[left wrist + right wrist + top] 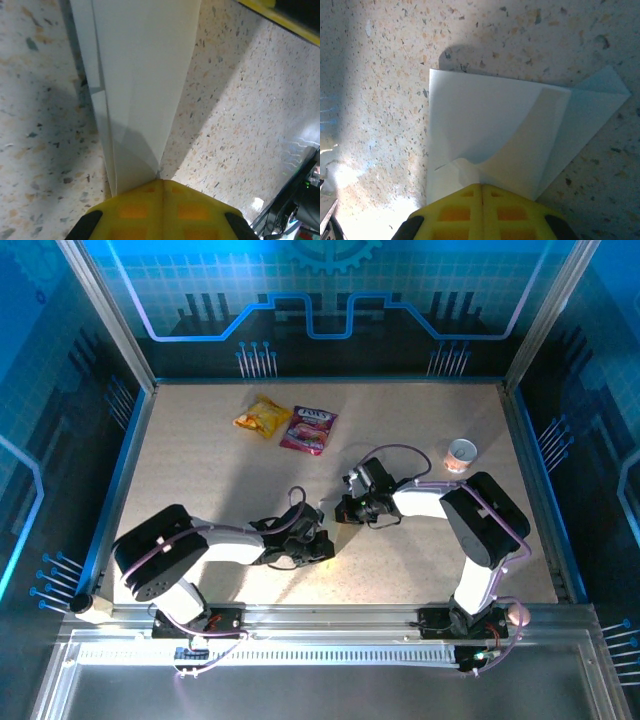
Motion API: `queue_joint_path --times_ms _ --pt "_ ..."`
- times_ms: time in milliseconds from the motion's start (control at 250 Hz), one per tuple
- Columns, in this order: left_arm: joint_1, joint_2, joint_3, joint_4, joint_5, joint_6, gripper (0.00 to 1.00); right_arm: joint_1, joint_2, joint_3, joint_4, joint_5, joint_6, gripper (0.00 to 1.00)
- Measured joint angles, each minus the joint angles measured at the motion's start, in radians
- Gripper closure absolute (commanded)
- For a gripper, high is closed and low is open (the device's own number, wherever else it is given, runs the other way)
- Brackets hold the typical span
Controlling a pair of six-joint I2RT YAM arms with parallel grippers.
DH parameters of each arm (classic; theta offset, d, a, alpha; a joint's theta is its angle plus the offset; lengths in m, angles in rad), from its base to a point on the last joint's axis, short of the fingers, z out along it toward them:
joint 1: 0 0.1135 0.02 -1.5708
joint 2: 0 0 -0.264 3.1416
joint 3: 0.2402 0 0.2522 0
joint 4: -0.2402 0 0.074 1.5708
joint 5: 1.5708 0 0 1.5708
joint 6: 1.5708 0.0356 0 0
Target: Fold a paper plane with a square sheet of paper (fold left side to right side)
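The sheet of paper (485,115) is white and partly folded, lying on the speckled table with one flap (530,145) curling up off it. That flap rises into the closed yellow fingertips of my right gripper (481,185). In the left wrist view the paper (140,75) shows as a long creased strip of several layers. It narrows to a point that ends in the seam of my left gripper (160,181), whose jaws are closed on it. From above, the left gripper (318,545) and right gripper (345,508) sit close together at mid-table.
A yellow snack packet (262,417) and a pink one (308,429) lie toward the back of the table. A small round white cup (461,454) stands at the right, near the right arm's elbow. Metal rails frame the table.
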Motion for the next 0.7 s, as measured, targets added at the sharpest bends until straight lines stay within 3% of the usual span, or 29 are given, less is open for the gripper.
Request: queue_joint_path --times_ms 316,699 --pt "-0.061 -0.001 -0.043 0.099 -0.053 -0.079 1.00 -0.054 0.034 0.051 -0.034 0.000 -0.019 1.00" --pt "-0.064 0.001 -0.048 0.112 -0.057 -0.111 1.00 -0.093 0.088 0.101 -0.075 -0.101 -0.038 1.00"
